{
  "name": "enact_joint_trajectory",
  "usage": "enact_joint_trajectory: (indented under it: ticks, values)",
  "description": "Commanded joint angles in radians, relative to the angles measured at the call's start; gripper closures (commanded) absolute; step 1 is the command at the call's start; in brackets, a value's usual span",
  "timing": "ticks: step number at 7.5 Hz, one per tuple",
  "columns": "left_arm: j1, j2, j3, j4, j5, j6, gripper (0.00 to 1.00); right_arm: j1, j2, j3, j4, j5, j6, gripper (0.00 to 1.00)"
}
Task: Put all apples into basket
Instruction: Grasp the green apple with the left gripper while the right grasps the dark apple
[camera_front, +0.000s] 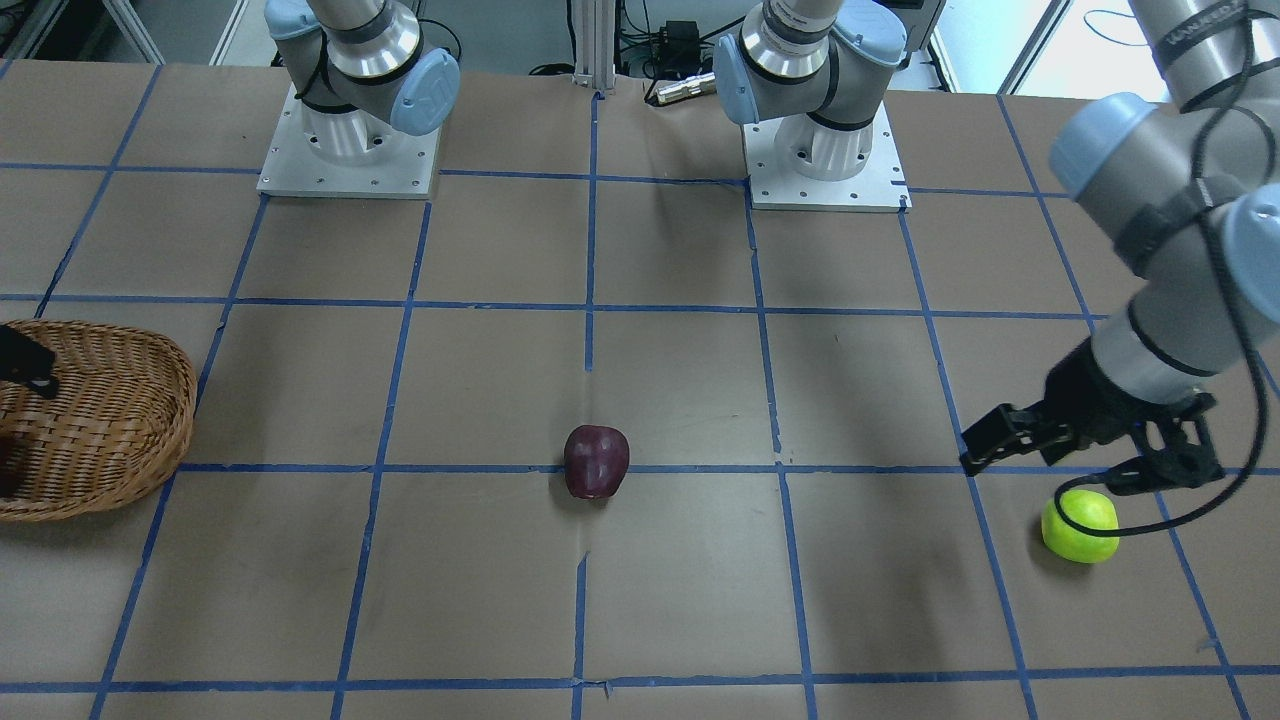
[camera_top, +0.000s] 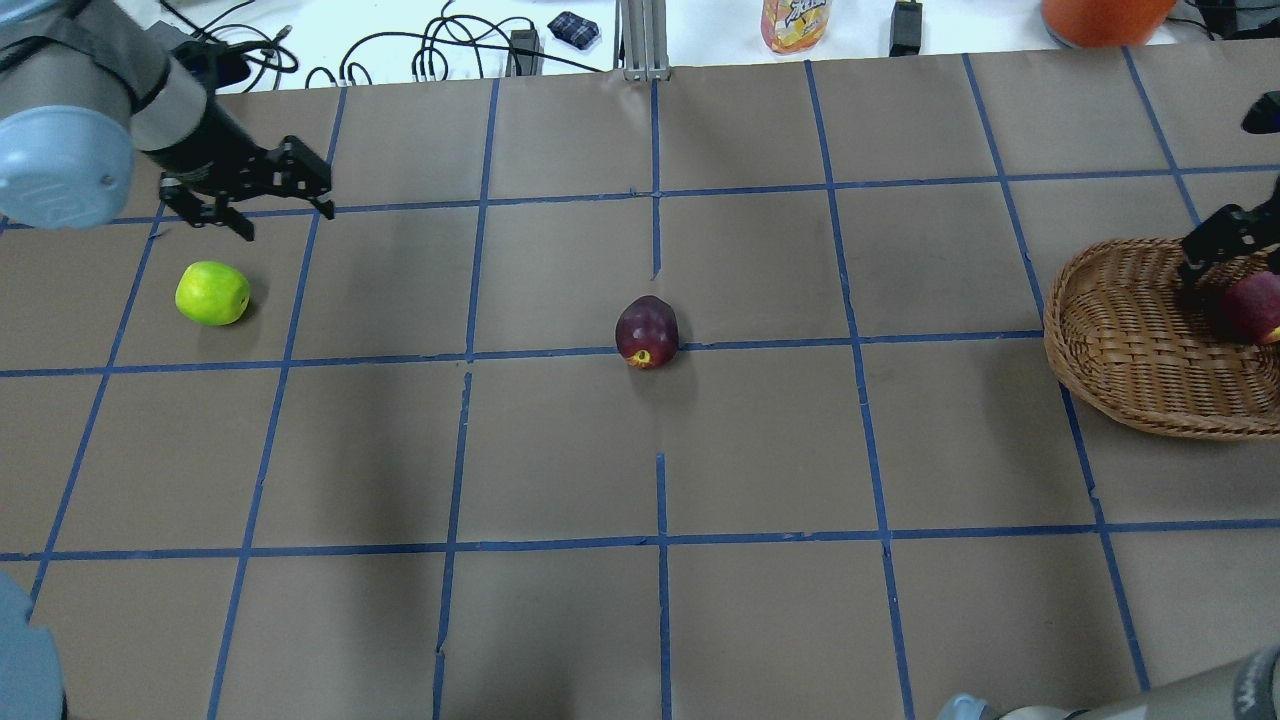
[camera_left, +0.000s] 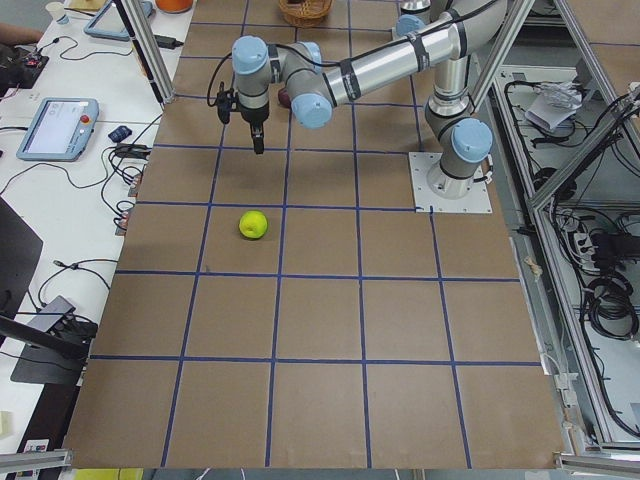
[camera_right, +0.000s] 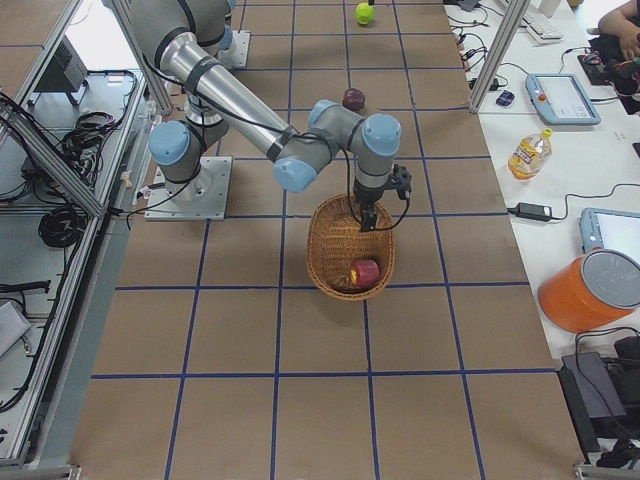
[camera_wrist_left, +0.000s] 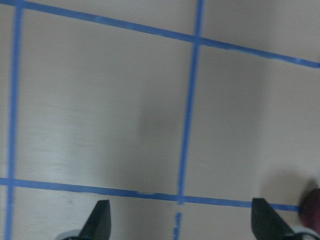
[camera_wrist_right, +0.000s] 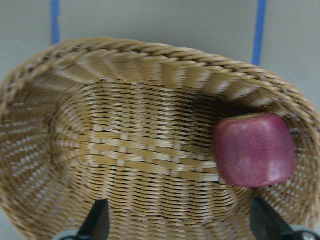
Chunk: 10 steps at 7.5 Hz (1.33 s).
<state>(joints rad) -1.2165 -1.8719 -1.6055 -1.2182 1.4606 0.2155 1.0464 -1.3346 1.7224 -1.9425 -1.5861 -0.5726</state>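
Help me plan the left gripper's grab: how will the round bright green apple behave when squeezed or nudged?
The round lime-green apple lies loose on brown paper, so a nudge would probably roll it. Its shiny skin may slip in the open left gripper. It looks firm, likely keeping shape.

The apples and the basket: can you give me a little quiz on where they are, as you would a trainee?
1. True or false: the green apple lies in the wicker basket.
2. How many apples lie on the table outside the basket?
3. Which claw hangs over the basket? A: left claw. B: right claw.
Key: 1. False, it lies on the table. 2. Two: the green one and the maroon apple. 3. B; a red apple lies in the basket.
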Motion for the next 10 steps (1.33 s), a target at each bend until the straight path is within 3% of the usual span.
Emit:
enact_joint_trajectory:
  ticks: [1,3,4,6,8,10]
  values:
    - [0.161,-0.128,0.011,0.038,0.014,0.293,0.00,0.308,-0.041,0.054,-0.004,0.002,0.455,0.00]
    - [0.170,-0.208,0.025,0.147,0.050,0.304,0.00,0.586,-0.006,0.042,-0.106,0.014,0.908,0.00]
    - [0.170,-0.225,0.038,0.151,0.178,0.362,0.00,0.680,0.061,-0.001,-0.193,0.046,1.025,0.00]
    - [0.169,-0.263,0.035,0.152,0.178,0.375,0.00,0.850,0.182,-0.102,-0.208,0.016,1.208,0.00]
    - [0.163,-0.268,0.039,0.148,0.163,0.375,0.00,0.871,0.251,-0.116,-0.228,0.033,1.205,0.00]
    - [0.157,-0.256,0.044,0.143,0.126,0.378,0.00,0.876,0.291,-0.116,-0.349,0.122,1.179,0.00]
